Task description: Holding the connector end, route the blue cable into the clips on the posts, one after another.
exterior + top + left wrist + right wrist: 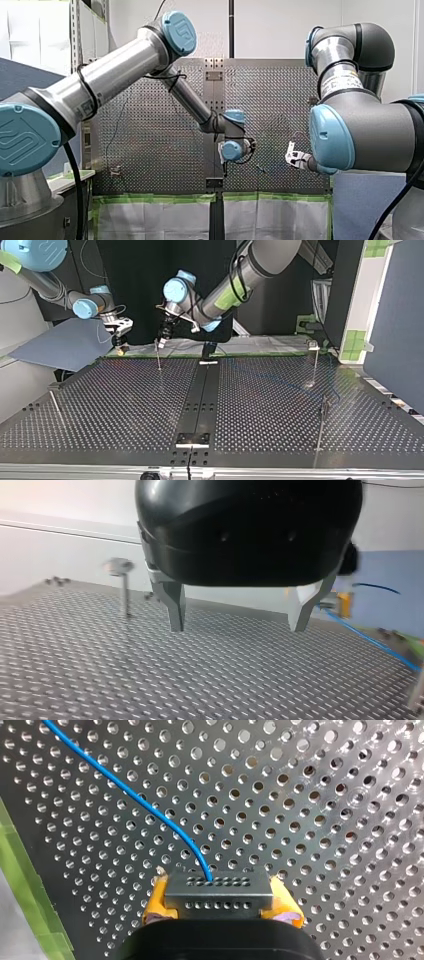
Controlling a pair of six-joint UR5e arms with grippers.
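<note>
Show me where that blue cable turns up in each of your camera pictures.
Front view: too thin to make out.
Top view: the blue cable, a faint line over the table at the view's right.
Left wrist view: slanting away from my right gripper.
Right wrist view: leaving the connector in that gripper.
Shared landmark: that gripper.

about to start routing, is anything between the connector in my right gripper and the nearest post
Nothing on the table stands between the connector and that post in the top view, but my left gripper, open, hangs right beside the post's top and may crowd its clip.
</note>
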